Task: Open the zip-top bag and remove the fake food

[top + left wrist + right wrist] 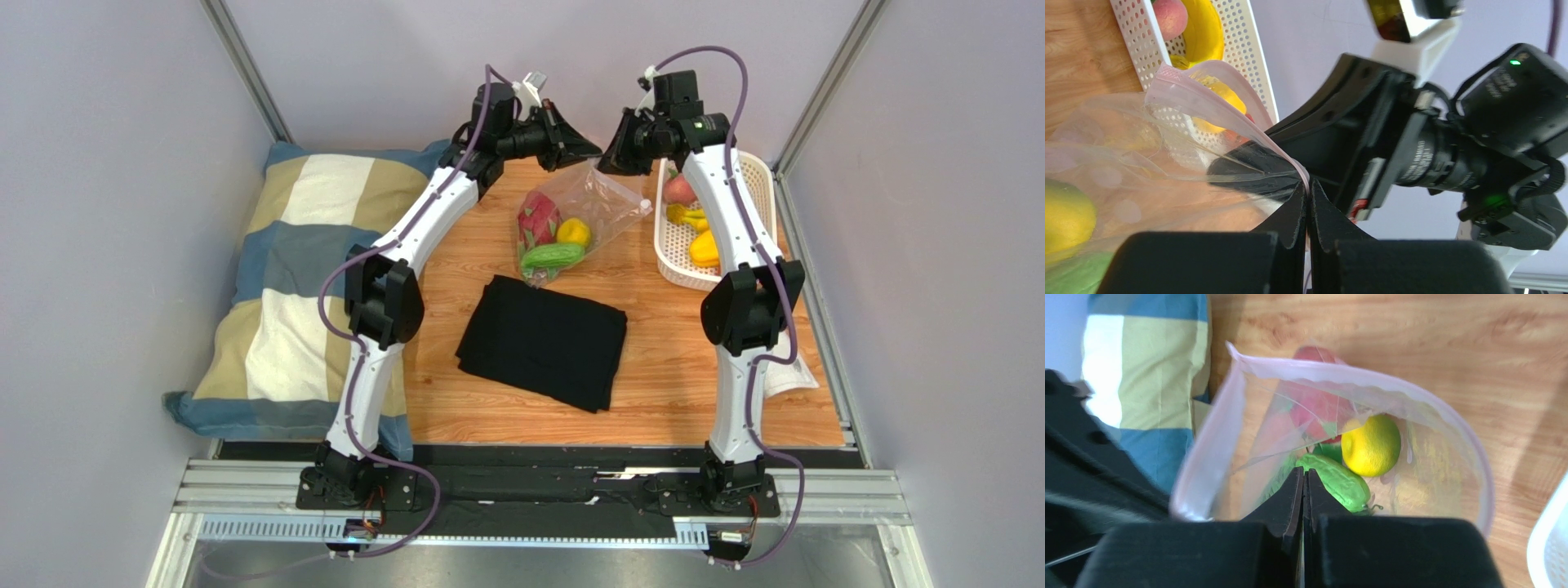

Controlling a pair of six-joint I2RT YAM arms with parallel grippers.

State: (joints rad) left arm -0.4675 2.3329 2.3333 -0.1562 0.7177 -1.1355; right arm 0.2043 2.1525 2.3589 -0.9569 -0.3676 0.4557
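The zip-top bag (589, 196) is at the far middle of the table (675, 368), held up by its top edge while its belly rests on the wood, between the white basket (763, 184) and the pillow (307, 282). The left gripper (1308, 195) has its fingers squeezed together on the pinkish zip strip. The right gripper (1303, 474) has its fingers together too, but on nothing, reaching into the bag's open mouth. Makes sense: one holds the bag, the other goes in through the mouth, which already gapes in a loop. The fake food (1370, 444) sits down inside, yellow, green and pink-red pieces. Basket's close by, probably the drop spot.
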